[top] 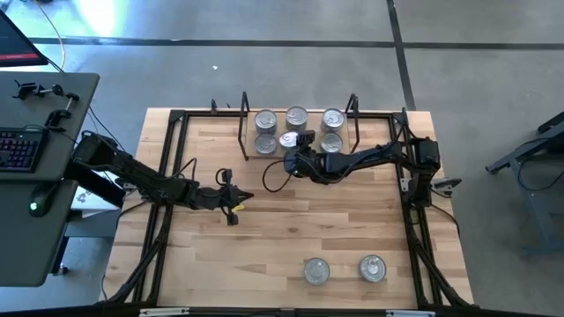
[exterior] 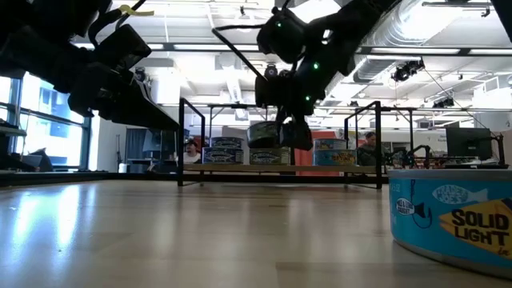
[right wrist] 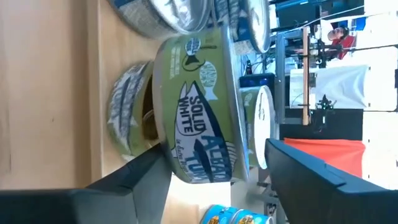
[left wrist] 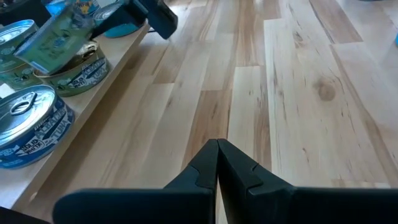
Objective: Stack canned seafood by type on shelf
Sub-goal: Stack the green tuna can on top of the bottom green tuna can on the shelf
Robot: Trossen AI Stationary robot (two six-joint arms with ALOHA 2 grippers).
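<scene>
Right tool (right wrist: 211,180) releases 1 round green-labelled metal tin (right wrist: 199,112) above the light-wood shelf (top: 278,156); left tool (left wrist: 217,163) closed.

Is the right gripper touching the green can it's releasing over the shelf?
Touching. The right wrist view shows the right gripper opening to let go of the green can above the shelf.

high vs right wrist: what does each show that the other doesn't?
Only the high view: two tins near the table's front edge, and the left gripper over bare tabletop, fingers shut. Only the right wrist view: the upper tin's green label reading "SOLID WHITE", and a green-labelled tin beneath it. Both: the right gripper at the shelf, opening to release that tin.
</scene>
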